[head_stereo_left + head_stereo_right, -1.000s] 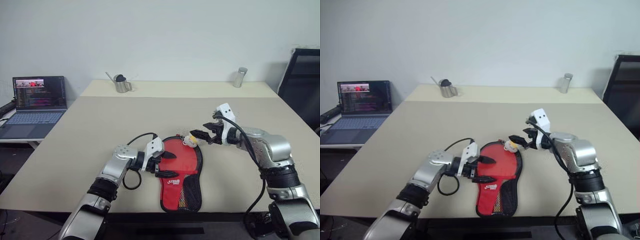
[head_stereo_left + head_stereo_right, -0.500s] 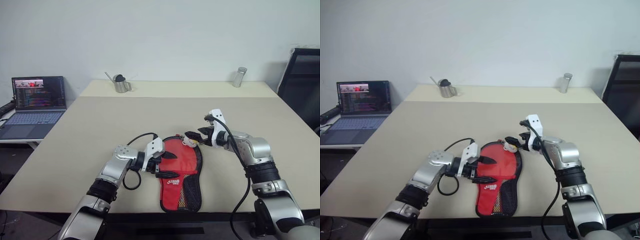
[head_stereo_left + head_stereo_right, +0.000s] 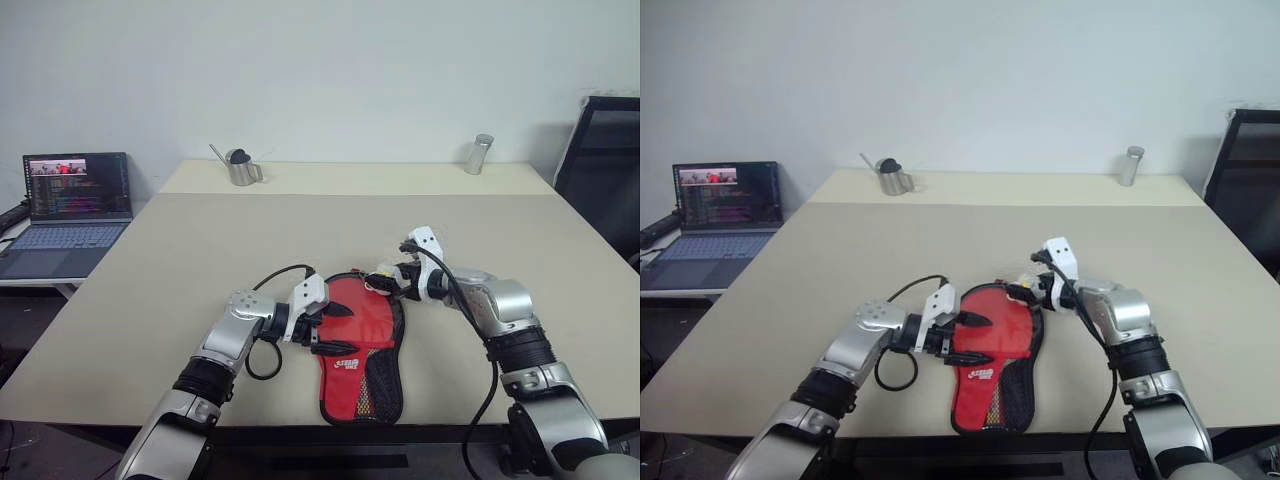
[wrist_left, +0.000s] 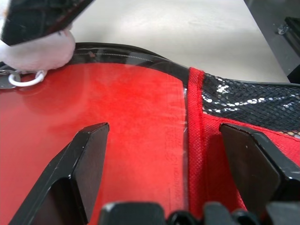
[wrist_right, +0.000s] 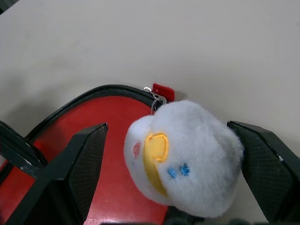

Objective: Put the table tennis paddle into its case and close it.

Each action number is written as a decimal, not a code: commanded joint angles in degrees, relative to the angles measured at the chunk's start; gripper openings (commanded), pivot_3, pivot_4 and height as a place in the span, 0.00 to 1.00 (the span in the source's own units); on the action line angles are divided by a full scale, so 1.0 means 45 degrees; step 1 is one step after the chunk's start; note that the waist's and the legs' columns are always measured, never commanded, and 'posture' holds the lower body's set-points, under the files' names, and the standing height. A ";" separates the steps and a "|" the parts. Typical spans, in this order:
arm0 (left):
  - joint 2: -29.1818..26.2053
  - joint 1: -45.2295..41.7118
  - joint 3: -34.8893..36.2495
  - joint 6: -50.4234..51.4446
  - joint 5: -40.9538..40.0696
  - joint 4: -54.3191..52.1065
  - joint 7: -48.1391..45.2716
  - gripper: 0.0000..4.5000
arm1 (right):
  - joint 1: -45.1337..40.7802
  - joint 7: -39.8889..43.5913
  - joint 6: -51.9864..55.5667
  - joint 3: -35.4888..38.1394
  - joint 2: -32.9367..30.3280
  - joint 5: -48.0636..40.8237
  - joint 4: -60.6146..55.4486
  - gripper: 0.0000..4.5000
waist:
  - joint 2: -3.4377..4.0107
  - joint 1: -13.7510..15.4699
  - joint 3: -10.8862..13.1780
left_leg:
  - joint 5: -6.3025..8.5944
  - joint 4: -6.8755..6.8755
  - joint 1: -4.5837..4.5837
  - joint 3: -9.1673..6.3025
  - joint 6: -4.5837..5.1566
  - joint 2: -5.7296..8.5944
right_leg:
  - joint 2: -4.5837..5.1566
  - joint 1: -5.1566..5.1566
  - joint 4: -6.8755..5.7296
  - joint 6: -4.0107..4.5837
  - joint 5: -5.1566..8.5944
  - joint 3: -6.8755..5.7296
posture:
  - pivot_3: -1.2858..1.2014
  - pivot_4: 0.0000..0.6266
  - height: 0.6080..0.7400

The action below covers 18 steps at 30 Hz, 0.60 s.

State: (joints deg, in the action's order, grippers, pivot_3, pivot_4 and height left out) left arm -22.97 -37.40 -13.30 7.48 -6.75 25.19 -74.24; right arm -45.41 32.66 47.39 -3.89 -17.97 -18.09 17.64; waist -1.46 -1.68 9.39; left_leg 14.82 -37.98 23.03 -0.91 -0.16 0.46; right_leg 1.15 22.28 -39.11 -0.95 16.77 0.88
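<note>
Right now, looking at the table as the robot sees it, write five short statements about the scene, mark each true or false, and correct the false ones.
1. The case lies flat on the table with its red side up. True.
2. The right gripper is shut on the white plush charm. False: its fingers stand open on either side of the charm.
3. The plush charm hangs from a ring by the case's rounded end. True.
4. The left gripper is clamped shut. False: its fingers stand wide apart over the case.
5. A laptop sits on the main table beside the metal cup. False: it sits on a separate surface on the robot's left.
</note>
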 commanded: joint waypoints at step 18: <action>0.0427 -0.0944 0.0099 -0.1403 0.0180 0.1699 0.0759 0.92 | 0.0279 0.0292 -0.0844 -0.0436 -0.0154 0.0941 -0.1041 0.04 | 0.0000 0.0002 0.0000 | 0.0000 0.0001 0.0000 0.0000 0.0000 0.0000 | 0.0000 0.0000 0.0003 0.0000 0.0000 -0.0001 | 0.52 0.24 1.00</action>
State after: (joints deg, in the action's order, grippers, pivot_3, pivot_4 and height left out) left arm -21.27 -40.59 -13.29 2.76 -6.21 32.20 -71.18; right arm -43.58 34.28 44.83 -6.41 -18.64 -14.17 14.87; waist -1.47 -1.67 9.39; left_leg 14.82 -37.97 23.03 -0.91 -0.16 0.46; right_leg 1.15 22.28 -39.09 -0.95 16.77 0.87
